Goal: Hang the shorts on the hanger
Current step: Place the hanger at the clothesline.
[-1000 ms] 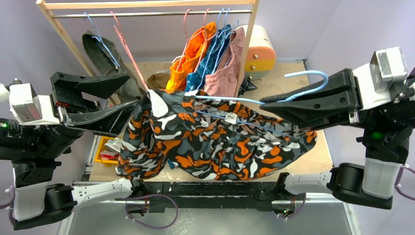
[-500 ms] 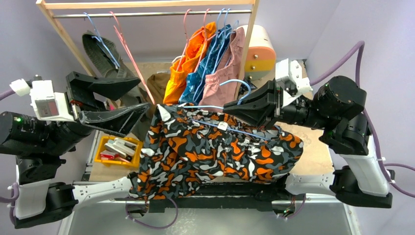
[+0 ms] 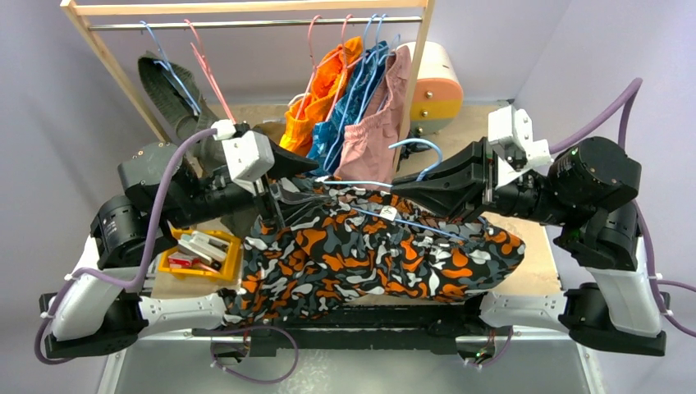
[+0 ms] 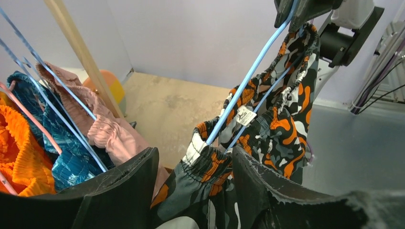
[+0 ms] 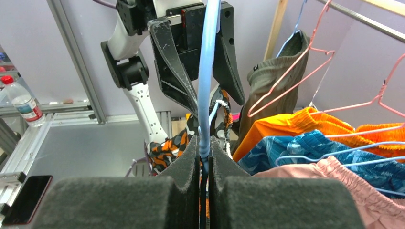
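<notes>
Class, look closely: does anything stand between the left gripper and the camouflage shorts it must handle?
Nothing visible does. The left gripper has its open jaws astride the waistband of the shorts, beside the blue hanger clamped by the right gripper.

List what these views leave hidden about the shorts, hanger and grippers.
Hanger far end: left wrist view, buried in the shorts' waistband.
Left gripper pad contact: left wrist view, fabric fills the gap.
Tag print: too small to read.
Hanger hook: left wrist view, cut off past right gripper.
</notes>
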Available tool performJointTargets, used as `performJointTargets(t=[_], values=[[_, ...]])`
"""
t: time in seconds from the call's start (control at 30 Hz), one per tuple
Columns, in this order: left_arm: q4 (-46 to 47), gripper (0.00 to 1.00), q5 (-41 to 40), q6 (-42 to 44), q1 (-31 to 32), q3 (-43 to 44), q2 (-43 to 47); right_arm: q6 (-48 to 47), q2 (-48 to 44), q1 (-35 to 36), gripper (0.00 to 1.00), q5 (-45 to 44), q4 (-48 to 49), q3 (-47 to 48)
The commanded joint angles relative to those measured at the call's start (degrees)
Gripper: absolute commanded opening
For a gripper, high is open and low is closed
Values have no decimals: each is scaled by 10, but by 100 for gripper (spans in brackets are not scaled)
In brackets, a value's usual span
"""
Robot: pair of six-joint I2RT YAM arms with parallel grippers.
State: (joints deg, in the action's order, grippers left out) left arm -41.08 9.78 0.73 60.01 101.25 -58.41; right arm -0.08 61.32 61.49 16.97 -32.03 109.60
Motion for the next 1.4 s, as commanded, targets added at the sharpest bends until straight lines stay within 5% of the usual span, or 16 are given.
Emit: performJointTargets(t=[0.0,0.17,0.43,0.57,0.63,0.73,0.83,1.07,1.37], values=[[-8,56,12,35,-1,14,11,-1,-7,2,0,-6,37,-1],[-8,48,15,41,-1,11,9,1,-6,1,0,0,40,-6],[29,14,54,27,-1,-1,-4,4,-5,1,0,6,60,-21],[57,9,69,16,-1,-11,-9,5,-4,1,0,5,62,-26],[55,14,64,16,-1,-6,-8,5,-3,1,0,1,57,-23],[56,46,45,13,-1,5,4,5,-6,1,0,-8,46,-20],[83,58,34,3,-1,10,19,8,-9,1,0,-12,38,-23],[130,61,30,-16,-1,2,19,9,1,1,0,-45,6,2],[267,61,-196,-27,-1,-130,148,-10,-4,1,0,-234,-124,141]])
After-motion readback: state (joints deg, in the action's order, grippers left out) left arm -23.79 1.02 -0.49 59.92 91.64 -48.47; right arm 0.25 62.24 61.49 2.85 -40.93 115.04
